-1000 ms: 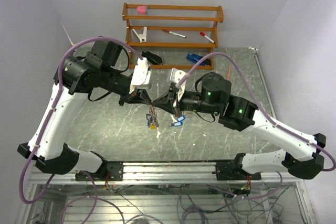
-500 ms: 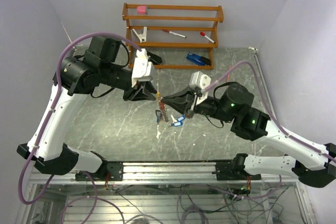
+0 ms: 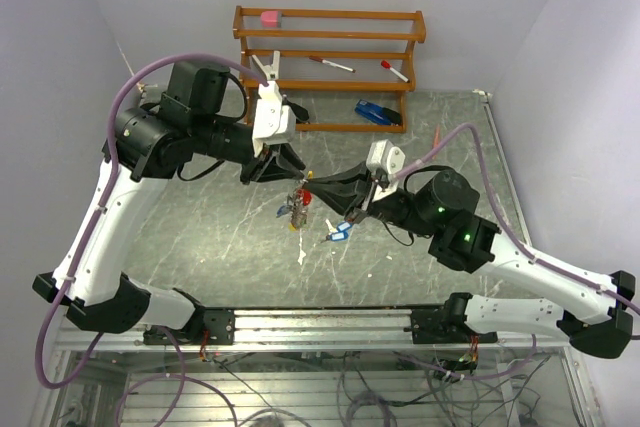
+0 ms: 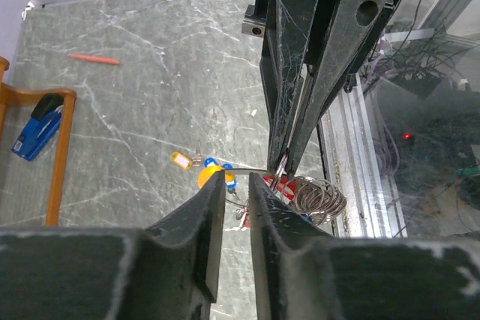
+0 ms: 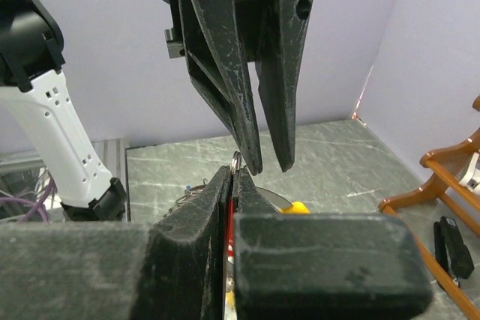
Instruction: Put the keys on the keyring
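Note:
The keyring (image 3: 297, 205), a thin silvery wire with a stack of small rings (image 4: 319, 196) and a red tag (image 4: 274, 185), hangs above mid-table from my right gripper (image 3: 308, 188). That gripper (image 5: 236, 170) is shut on the wire, with a bit of ring poking out of its tips. My left gripper (image 3: 296, 175) hovers just above and behind the bunch. Its jaws (image 4: 238, 181) are nearly shut with nothing between them. Loose keys lie on the table below: a yellow-tagged one (image 4: 181, 159), blue-tagged ones (image 4: 217, 162), and a blue one (image 3: 340, 233).
A wooden rack (image 3: 330, 47) at the back holds a pink block, a clip and red-capped markers. A blue stapler (image 3: 378, 112) and a black object (image 3: 290, 110) lie in front of it. An orange pen (image 3: 437, 137) lies at the right. The metal rail (image 3: 320, 322) runs along the near edge.
My left gripper has opened a little, let go of the bunch and drawn back toward the rack. The right arm has swung round and now holds the bunch alone, slightly higher.

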